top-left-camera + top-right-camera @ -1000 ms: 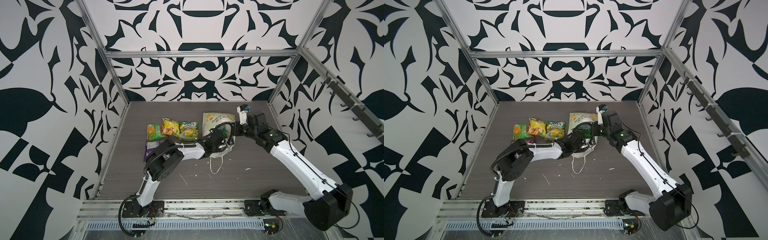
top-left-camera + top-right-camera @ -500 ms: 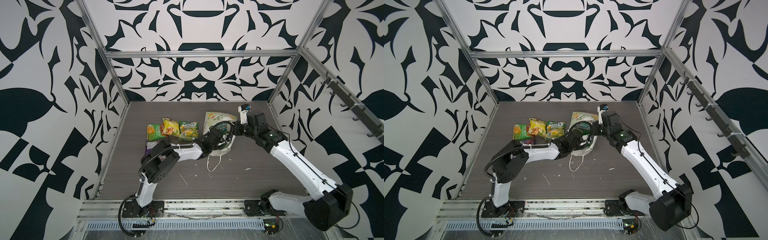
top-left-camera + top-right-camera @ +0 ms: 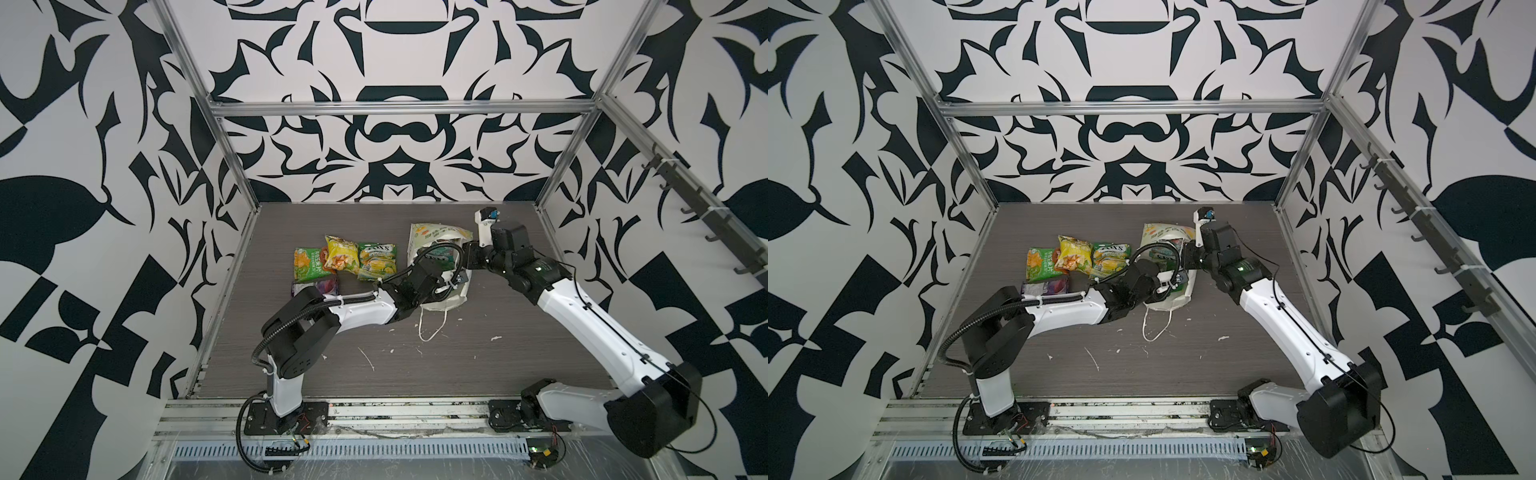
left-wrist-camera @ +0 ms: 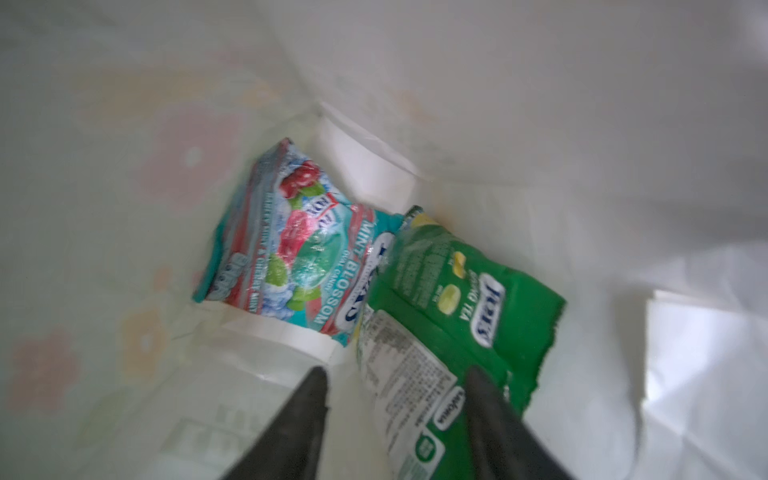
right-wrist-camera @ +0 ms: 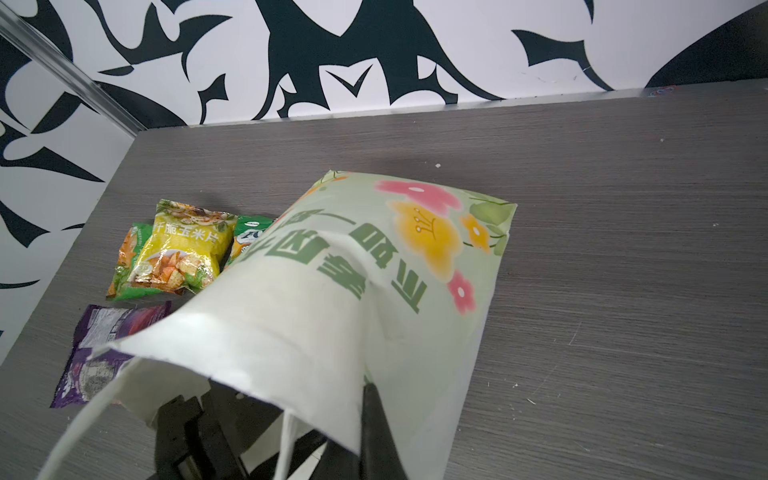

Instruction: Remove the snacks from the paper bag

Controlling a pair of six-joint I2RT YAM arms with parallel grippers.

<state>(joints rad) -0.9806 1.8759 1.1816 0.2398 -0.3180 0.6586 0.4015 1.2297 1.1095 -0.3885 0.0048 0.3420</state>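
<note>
Slippage is worrying me: my left gripper (image 4: 395, 370) is hanging part-open and empty astride the slick green packet (image 4: 449, 291) inside the paper bag (image 3: 432, 232), lying right of 4 unpacked snacks (image 3: 345, 262), while my right gripper (image 5: 368, 395) is clamping its rim.

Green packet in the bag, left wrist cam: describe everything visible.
The green packet is crinkly glossy plastic with a white FOX'S logo, pictured yellow candies and a white fine-print panel. It lies inside the white bag, overlapping the teal-red packet. The open left gripper straddles its fine-print end; contact is unclear.
</note>
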